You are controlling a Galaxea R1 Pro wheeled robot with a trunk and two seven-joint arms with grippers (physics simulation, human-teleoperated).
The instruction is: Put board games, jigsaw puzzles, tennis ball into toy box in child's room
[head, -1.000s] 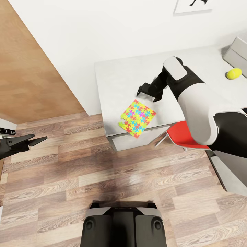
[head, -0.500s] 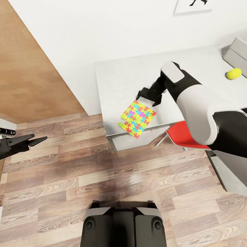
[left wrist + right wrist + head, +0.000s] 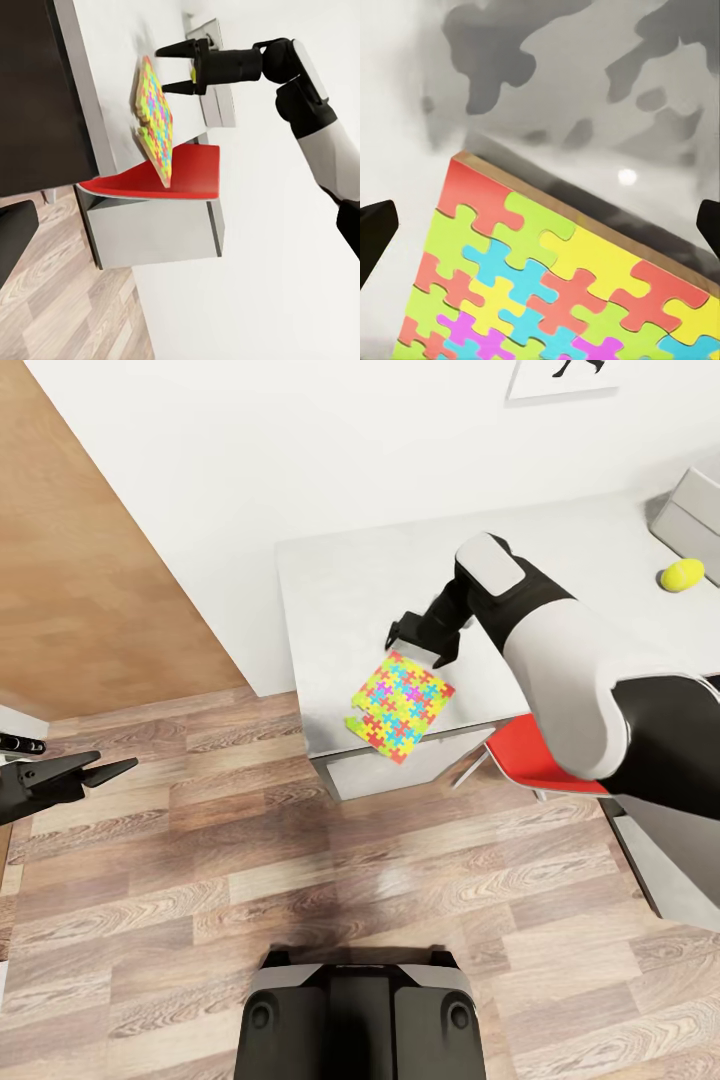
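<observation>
In the head view the right claw (image 3: 417, 641) hangs over the pale table (image 3: 340, 575), its two dark fingers spread wide and holding nothing, poised just above the far corner of the jigsaw puzzle (image 3: 399, 704). That puzzle, a thin square of yellow, pink, blue and green pieces, lies near the table's front edge, with its near corner jutting a little past the edge over the grey drawer front (image 3: 385, 770) below. From the puzzle, the tennis ball (image 3: 681, 574) sits well apart at about 2 o'clock on the same table, and just beyond it at the frame's right edge shows a corner of the light grey toy box (image 3: 692, 510). A red chair seat (image 3: 535, 755) shows under the right arm at roughly 4 o'clock from the puzzle. The right wrist view looks straight down on the jigsaw puzzle (image 3: 547, 277), its wood-coloured edge and one corner on the mottled grey table (image 3: 585, 90), with the dark fingertips (image 3: 375, 232) standing far apart at either side of the picture. The left wrist view sees the same right claw (image 3: 180, 67) from the side, open just beside the puzzle (image 3: 154, 116). The left claw (image 3: 95, 769) hovers over the wood-plank floor (image 3: 300, 880), well away from the table at about 9 o'clock from the puzzle, its fingers spread wide apart with nothing between them.
</observation>
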